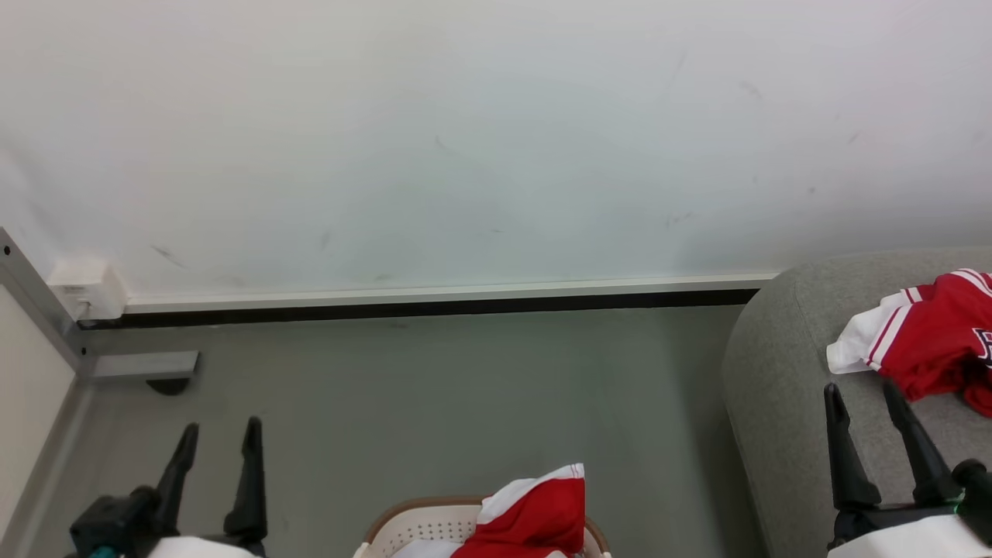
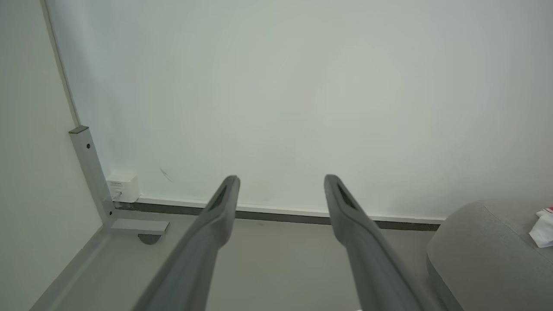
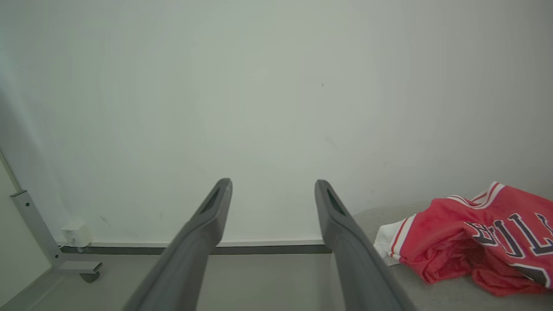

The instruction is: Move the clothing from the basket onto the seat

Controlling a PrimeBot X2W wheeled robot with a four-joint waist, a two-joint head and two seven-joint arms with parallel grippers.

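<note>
Head view: one jersey (image 1: 938, 333) lies on the seat (image 1: 775, 372), while a red garment (image 1: 539, 511) sits heaped in the basket (image 1: 411, 528). Left fingers (image 1: 249, 480) and right fingers (image 1: 846, 449) are both spread and empty. Likely between transfers; the next move calls for reaching down to pinch that garment.

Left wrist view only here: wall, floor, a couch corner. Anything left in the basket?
Observer: Yes, a red and white garment is heaped in the basket, rising above its rim.
Operator: Anything on the seat yet?
Observer: A red jersey with black and white lettering lies crumpled on it.
Operator: Right gripper?
Observer: Right gripper is open, empty, clear of the jersey.
</note>
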